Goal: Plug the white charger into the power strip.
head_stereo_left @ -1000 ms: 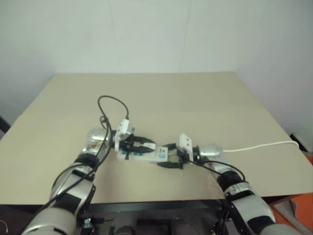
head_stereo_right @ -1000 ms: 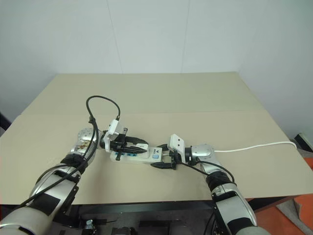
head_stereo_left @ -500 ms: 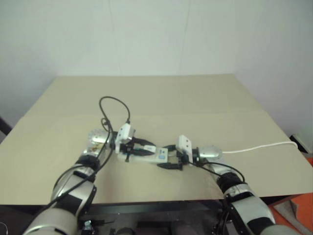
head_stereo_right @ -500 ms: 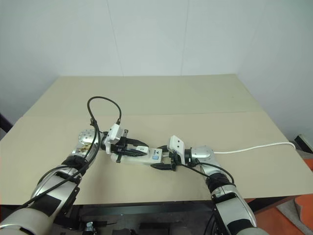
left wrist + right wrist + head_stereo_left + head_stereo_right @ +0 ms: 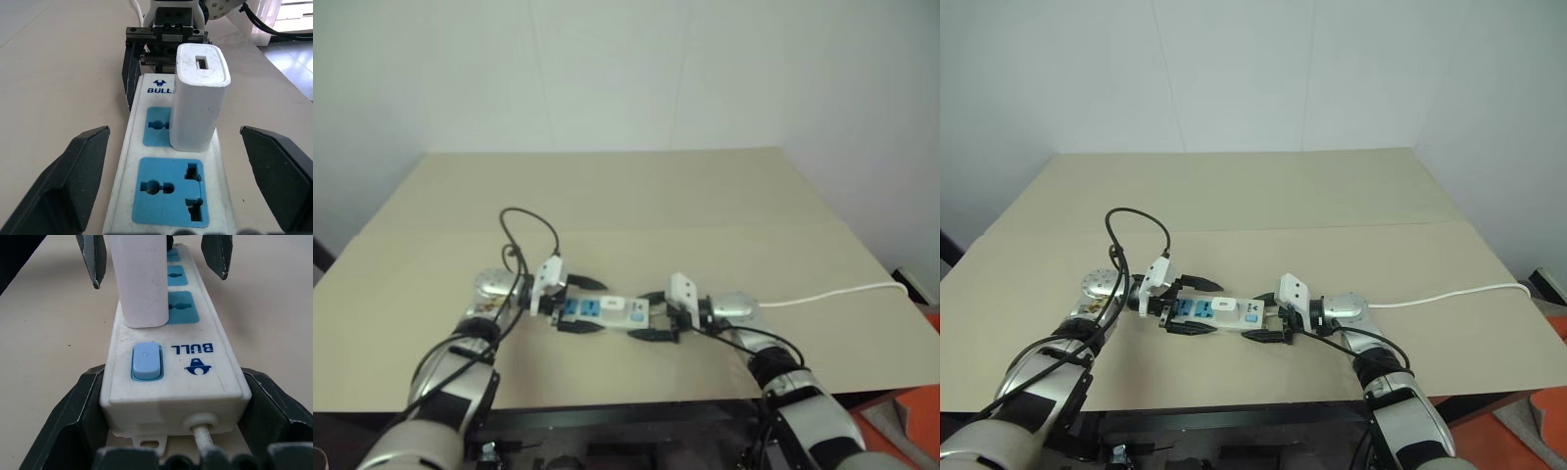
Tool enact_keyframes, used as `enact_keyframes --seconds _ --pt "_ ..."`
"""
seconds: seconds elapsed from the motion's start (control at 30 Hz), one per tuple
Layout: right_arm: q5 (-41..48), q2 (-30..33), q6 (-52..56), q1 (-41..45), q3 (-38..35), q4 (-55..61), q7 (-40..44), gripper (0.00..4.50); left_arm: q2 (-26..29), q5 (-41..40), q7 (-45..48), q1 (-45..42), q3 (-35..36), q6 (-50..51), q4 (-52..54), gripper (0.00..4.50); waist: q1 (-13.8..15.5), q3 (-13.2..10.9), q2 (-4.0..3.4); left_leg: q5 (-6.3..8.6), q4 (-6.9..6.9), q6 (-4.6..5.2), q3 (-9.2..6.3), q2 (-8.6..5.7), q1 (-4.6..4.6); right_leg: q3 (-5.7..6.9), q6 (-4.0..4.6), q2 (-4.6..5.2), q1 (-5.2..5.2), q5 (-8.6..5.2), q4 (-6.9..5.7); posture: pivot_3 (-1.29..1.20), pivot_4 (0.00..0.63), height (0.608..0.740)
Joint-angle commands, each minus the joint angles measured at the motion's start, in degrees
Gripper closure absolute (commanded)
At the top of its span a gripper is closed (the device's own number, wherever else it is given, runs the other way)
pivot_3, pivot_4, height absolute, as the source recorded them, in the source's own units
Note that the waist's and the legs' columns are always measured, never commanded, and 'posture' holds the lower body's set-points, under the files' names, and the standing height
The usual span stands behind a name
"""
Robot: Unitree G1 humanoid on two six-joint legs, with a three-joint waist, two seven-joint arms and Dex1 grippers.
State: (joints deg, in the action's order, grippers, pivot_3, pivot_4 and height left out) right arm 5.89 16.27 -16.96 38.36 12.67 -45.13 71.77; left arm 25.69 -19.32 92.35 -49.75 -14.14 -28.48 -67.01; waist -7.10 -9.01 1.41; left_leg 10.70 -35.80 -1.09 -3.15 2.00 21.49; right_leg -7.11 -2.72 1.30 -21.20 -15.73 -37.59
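The power strip [image 5: 1197, 310] lies flat on the tan table [image 5: 1332, 215], near its front edge. The white charger [image 5: 198, 98] stands upright in the socket next to the blue switch [image 5: 145, 362]. My left gripper [image 5: 1217, 308] is open, one finger on each side of the strip, clear of the charger. My right gripper [image 5: 1265, 315] is shut on the strip's switch end, its fingers [image 5: 73, 421] pressed against both sides. The strip's thin white cable [image 5: 1449, 292] leaves from that end.
The white cable runs across the table to its right edge. A black cable loop [image 5: 1136, 230] rises over my left wrist. The table's back half is bare, with a white wall [image 5: 1253, 69] behind it. The front edge lies just below both grippers.
My left gripper has opened and drawn back to the left along the strip, leaving the charger standing in its socket. The right gripper has kept still on the strip's end.
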Motion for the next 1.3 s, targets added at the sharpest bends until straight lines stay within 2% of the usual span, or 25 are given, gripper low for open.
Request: enact_keyframes --seconds 0.03,0.1,0.17,0.23,0.4,0.5,0.73,0.83,1.0,1.3 --pt "-1.66 -0.20 1.52 -0.53 1.58 -1.17 1.63 1.09 1.83 0.18 0.15 -0.39 2.08 1.12 0.74 0.02 -0.08 -0.01 0.01 0.00 0.00 0.00 0.00 0.00 0.00 0.00 0.00 0.00 -0.01 0.00 0.00 0.00 0.150 0.740" --pt "-1.19 -0.23 2.13 0.01 0.94 -1.33 1.36 1.09 2.77 -1.62 0.15 -0.49 2.65 2.51 2.78 0.02 -0.11 -0.07 0.04 0.00 0.00 0.00 -0.01 0.01 0.10 0.00 0.00 -0.01 -0.11 0.00 -0.02 0.00 0.150 0.740" --pt "-0.51 0.21 2.06 0.20 -0.10 -0.04 0.88 0.37 4.35 -3.47 0.15 -0.16 2.90 3.41 5.42 0.00 -0.03 -0.08 0.06 0.00 -0.01 0.00 -0.04 0.02 0.38 0.04 0.00 -0.02 -0.35 0.00 -0.03 0.00 0.150 0.740" --pt "0.89 1.83 2.80 -0.37 -1.34 3.61 1.72 0.07 6.41 -5.54 0.15 0.66 4.53 3.44 8.83 0.00 0.08 -0.11 0.09 -0.01 -0.05 0.00 -0.04 0.02 0.81 0.03 -0.02 -0.01 -0.78 0.02 -0.07 0.00 0.150 0.740" --pt "5.98 9.96 8.01 -5.60 -4.87 19.12 4.84 0.07 13.64 -10.71 0.15 7.35 9.27 7.14 21.85 0.00 0.84 -0.38 -0.07 -0.01 -0.06 0.00 -0.02 -0.02 1.57 0.08 -0.01 0.13 -1.45 0.04 -0.05 0.00 0.150 0.740" --pt "9.20 17.45 11.18 -10.52 -7.57 28.97 7.39 0.07 18.80 -12.47 0.15 13.87 11.90 10.12 29.72 0.00 1.58 -0.42 -0.09 0.06 -0.05 0.01 0.03 -0.06 1.94 0.08 0.32 0.23 -1.88 0.23 -0.07 0.00 0.150 0.740" --pt "16.42 32.75 18.03 -23.98 -19.27 46.17 7.74 0.07 26.56 -13.62 -1.25 28.00 21.76 15.90 43.05 0.00 3.32 -0.64 -0.09 0.07 -0.02 0.01 0.07 -0.02 1.88 0.15 -0.04 0.23 -1.87 -0.03 -0.03 0.00 0.150 0.740" --pt "18.33 35.73 20.44 -28.63 -23.15 50.37 6.44 0.07 27.25 -13.52 -3.06 31.61 24.27 18.05 47.45 0.00 3.72 -0.66 -0.08 0.06 -0.05 0.00 0.12 0.00 1.79 0.14 -0.01 0.23 -1.79 -0.06 -0.01 0.00 0.150 0.740" --pt "17.19 37.11 20.46 -34.21 -26.30 53.77 3.00 0.07 26.57 -12.73 -5.05 34.39 25.58 20.24 52.47 0.00 3.84 -0.67 -0.06 0.05 -0.10 -0.03 0.21 0.02 1.68 0.09 -0.01 0.24 -1.71 -0.05 -0.01 0.00 0.150 0.740" --pt "16.42 38.81 20.78 -35.94 -27.72 54.30 -0.07 0.07 25.22 -10.59 -6.39 32.03 24.27 21.89 53.47 0.00 3.74 -0.68 -0.04 0.05 -0.07 -0.03 0.26 0.02 1.81 0.05 -0.01 0.23 -1.80 -0.05 0.06 0.00 0.150 0.740"
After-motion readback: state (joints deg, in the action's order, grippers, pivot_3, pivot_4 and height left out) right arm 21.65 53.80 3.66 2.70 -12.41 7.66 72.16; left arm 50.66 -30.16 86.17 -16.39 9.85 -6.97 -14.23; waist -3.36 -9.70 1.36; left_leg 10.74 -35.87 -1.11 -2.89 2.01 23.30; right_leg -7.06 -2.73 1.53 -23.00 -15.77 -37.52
